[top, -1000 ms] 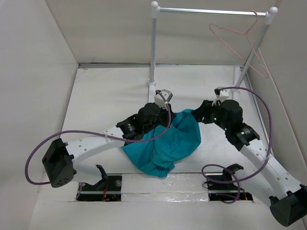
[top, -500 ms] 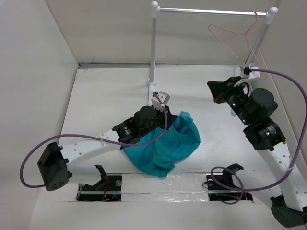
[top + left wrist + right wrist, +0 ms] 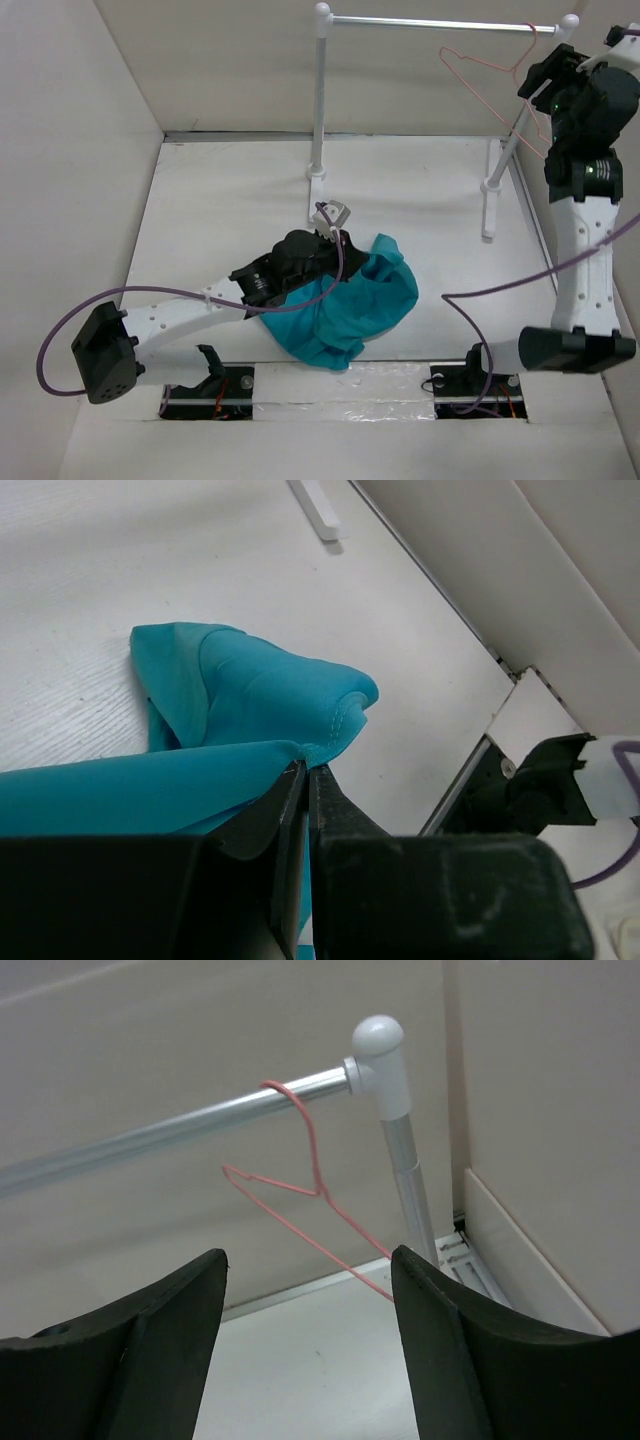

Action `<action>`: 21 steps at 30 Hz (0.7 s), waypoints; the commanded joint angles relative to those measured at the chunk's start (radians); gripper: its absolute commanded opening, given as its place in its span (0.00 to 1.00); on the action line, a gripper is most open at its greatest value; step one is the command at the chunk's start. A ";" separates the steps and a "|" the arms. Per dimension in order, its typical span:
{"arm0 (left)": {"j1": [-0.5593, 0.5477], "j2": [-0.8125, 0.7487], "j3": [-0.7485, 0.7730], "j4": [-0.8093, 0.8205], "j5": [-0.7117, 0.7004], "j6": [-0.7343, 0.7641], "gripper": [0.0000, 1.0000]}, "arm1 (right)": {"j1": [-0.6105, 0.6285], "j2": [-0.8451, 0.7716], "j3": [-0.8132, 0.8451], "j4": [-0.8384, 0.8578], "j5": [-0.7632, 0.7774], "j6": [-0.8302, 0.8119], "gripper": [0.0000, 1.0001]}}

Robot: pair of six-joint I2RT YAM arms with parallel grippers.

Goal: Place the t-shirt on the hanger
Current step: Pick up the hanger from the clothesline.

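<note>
Teal cloth, the t-shirt (image 3: 350,305) lies bunched on the white table (image 3: 220,200) near its front edge, between the two arm bases. The left gripper (image 3: 307,772) is pinched tight on a fold by a stitched edge of the shirt. The right gripper (image 3: 308,1260) is raised at the far right, jaws spread wide and holding nothing. It faces the pink wire hanger (image 3: 290,1188), which hangs by its hook from the silver bar (image 3: 430,22) of the clothes rail.
</note>
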 commanded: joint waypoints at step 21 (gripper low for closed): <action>-0.081 -0.024 0.028 -0.006 -0.038 0.019 0.00 | -0.191 0.363 0.094 0.011 -0.448 -0.083 0.63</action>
